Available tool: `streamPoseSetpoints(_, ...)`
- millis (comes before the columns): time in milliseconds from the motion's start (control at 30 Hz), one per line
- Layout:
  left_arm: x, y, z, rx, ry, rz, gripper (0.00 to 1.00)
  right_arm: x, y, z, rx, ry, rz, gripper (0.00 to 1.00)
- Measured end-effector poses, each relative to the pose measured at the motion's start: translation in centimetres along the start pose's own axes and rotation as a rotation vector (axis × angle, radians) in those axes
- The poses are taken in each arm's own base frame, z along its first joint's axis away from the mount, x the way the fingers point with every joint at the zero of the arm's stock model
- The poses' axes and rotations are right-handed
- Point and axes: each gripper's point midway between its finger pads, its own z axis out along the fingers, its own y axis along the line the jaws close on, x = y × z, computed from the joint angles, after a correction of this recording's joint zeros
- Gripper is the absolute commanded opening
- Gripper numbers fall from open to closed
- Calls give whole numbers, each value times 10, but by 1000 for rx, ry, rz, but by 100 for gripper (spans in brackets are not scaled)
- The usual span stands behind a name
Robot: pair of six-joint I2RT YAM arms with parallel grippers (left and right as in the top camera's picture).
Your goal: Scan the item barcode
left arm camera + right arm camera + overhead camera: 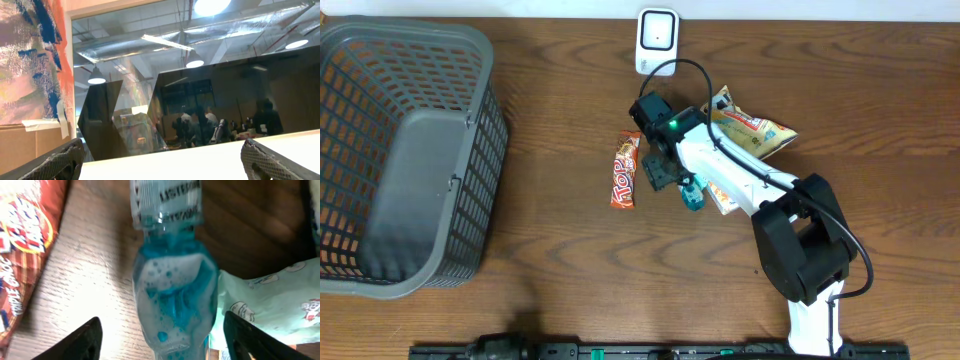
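1. Between the scanner and my right arm's base, the mouthwash bottle lies on its side on the table, well apart from the scanner.
2. My right gripper stands wide open astride the bottle. Its fingers sit at the two lower corners of the wrist view, with a bare gap to the bottle on either side, so I have hold of nothing. The bottom edge cuts off all but the fingertips.
3. The bottle's label runs off the top of the right wrist view. Only part of its lettering shows, and I cannot tell whether a barcode faces up. Blue liquid with bubbles fills the part I can see.
4. From overhead my right arm covers most of the bottle, and only a teal end pokes out.
5. The overhead view shows the whole layout. The candy bar lies nearer my base than the scanner and slightly to its left. The snack bag lies to the scanner's right. The basket stands far to its left. My right wrist view catches only an edge of the candy bar and a corner of a pale green packet.
6. My left gripper is wide open and empty. Its wrist view shows mostly ceiling lights and dark glass. That arm is missing from the overhead view, so I cannot tell where it stands relative to the scanner.
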Motion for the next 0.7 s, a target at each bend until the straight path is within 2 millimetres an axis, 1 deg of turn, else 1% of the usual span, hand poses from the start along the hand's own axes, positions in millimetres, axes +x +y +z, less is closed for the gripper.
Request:
streamPoseSetpoints(100, 0, 0, 0, 0, 0, 0, 99, -4, 0, 0, -3, -13, -1, 87)
streamPoseSetpoints(200, 0, 0, 0, 0, 0, 0, 99, -13, 2, 0, -12, -52, -19, 88)
streamPoseSetpoints(267, 0, 0, 0, 0, 0, 0, 99, -20, 3, -1, -17, -77, -34, 85)
streamPoseSetpoints(367, 0, 0, 0, 0, 0, 0, 99, -29, 3, -1, -22, -116, -53, 75)
streamPoseSetpoints(500, 0, 0, 0, 0, 0, 0, 99, -35, 0, -1, -22, -135, -59, 71)
streamPoseSetpoints(700, 0, 0, 0, 0, 0, 0, 99, -36, -11, 1, -30, -129, -53, 63)
